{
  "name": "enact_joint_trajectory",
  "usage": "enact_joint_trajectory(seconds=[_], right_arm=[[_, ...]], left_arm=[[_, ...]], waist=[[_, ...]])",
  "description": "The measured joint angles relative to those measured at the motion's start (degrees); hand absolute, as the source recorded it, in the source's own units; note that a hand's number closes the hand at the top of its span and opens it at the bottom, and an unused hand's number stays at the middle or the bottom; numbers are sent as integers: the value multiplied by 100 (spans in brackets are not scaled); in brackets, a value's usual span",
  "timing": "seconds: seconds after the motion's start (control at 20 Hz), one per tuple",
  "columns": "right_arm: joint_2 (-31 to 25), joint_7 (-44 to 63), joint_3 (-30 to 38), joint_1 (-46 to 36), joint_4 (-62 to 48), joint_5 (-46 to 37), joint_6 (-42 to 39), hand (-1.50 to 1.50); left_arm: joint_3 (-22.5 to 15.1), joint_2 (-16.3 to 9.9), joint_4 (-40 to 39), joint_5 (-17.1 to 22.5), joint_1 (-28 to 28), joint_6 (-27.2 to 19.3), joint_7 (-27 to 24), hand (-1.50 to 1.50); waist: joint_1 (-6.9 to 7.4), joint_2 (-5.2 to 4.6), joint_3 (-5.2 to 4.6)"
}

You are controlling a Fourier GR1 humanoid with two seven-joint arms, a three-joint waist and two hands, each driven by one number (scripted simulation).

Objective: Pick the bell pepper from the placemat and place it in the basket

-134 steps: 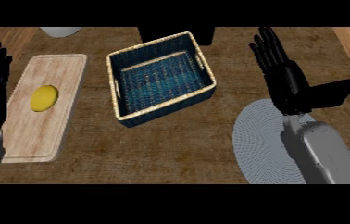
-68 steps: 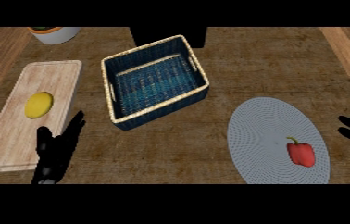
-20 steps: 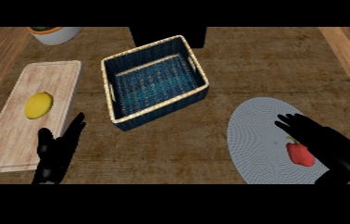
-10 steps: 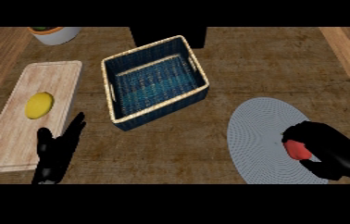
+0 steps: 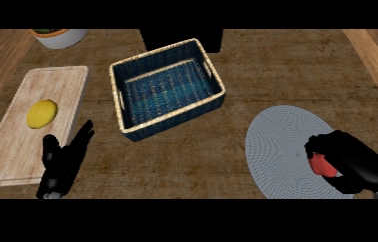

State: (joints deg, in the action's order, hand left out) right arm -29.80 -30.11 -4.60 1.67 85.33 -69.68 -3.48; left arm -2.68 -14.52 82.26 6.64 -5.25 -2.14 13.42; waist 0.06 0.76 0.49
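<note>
Head view: the right hand (image 5: 347, 161) has its fingers curled round the red bell pepper (image 5: 320, 164) over the grey placemat (image 5: 280, 151), well apart from the basket (image 5: 166, 88). The pepper is probably light, smooth and hollow, best held round its body. The left hand (image 5: 63, 161) is held open over the right edge of the cutting board.
</note>
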Motion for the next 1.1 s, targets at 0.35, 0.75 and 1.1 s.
enact_joint_trajectory(seconds=[0.35,0.75,1.1], right_arm=[[1620,1594,-1602,107,954,-1000,-797,150],[2773,3351,-3271,528,1770,-86,-647,150],[2744,4662,-4205,381,2481,942,742,150]], left_arm=[[-2,-47,198,-34,-100,18,30,0],[9,-40,222,-58,-104,-13,84,0],[32,-30,245,-50,-136,-26,123,0]], waist=[[100,28,-90],[84,-31,2],[32,-10,-3]])
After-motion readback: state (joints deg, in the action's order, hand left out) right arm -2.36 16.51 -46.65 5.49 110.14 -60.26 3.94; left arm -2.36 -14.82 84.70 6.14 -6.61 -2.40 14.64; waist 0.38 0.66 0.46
